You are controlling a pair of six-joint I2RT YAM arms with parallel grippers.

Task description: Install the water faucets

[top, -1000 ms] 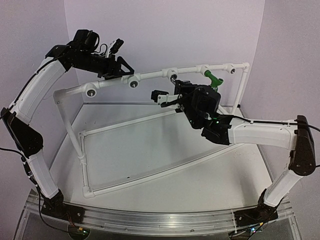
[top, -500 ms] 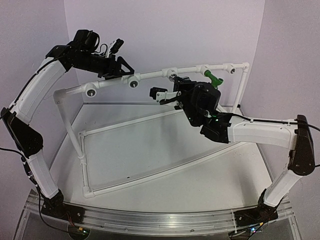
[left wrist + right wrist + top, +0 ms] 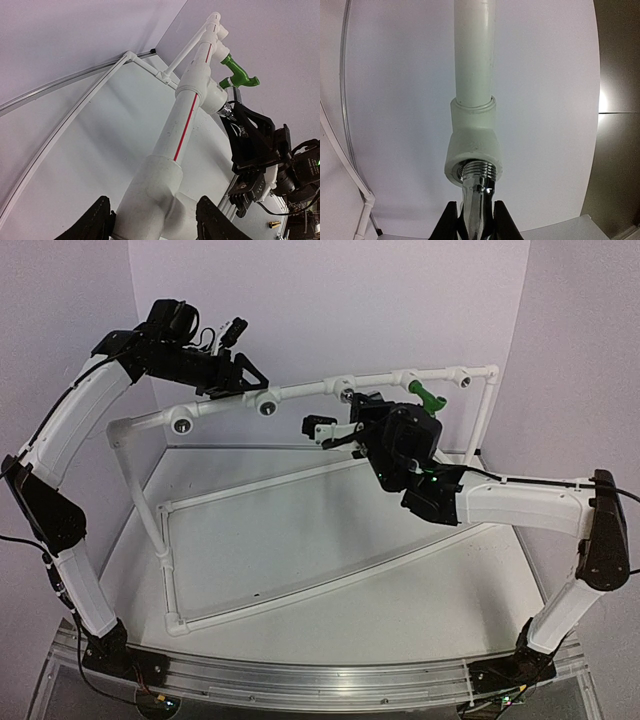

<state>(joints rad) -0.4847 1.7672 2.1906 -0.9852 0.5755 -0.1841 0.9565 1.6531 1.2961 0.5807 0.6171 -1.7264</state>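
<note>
At the mouth of the white fitting (image 3: 472, 145), we find the right gripper (image 3: 476, 216) pinching the chrome faucet (image 3: 477, 187), threads barely entered. The left gripper (image 3: 155, 225) clasps the pipe (image 3: 187, 120). We judge that any tilt risks cross-threading. The green faucet (image 3: 239, 75) sits already mounted.

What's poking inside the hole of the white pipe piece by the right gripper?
The threaded end of the silver faucet, pinched by the right gripper, goes into the white fitting. How deep it goes is hidden by the fitting.

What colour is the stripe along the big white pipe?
Red. The stripe on the white pipe shows best in the left wrist view.
</note>
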